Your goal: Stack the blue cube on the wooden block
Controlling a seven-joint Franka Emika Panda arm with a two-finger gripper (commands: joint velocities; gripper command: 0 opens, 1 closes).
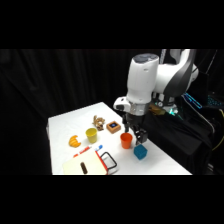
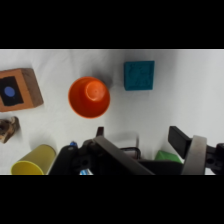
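Blue cube (image 2: 139,75) sits on the white table (image 1: 65,125) near the right front edge, just right of the orange cup (image 2: 89,97) and apart from it. It looks rigid and light, probably plastic or foam with rounded edges and a faintly patterned top, so it should neither crush nor sag. Its flat opposite side faces are the natural place to pinch, low enough that the rounded edges do not let it slip. In the side view the gripper (image 1: 137,136) hangs just above the cube and beside the cup; its fingers stand wide apart. The cup's closeness on the left side could crowd one finger.

Farther left and back lies the wooden block (image 2: 19,89), flat, reddish-brown, with a dark square on top: a small landing face, so placement needs to be centred.

By count: one blue cube, one wooden block, one orange cup, one yellow cup (image 1: 91,134), one knobbly wooden figure (image 1: 98,121), one orange-yellow curved piece (image 1: 74,141), two pens, one red and one blue.
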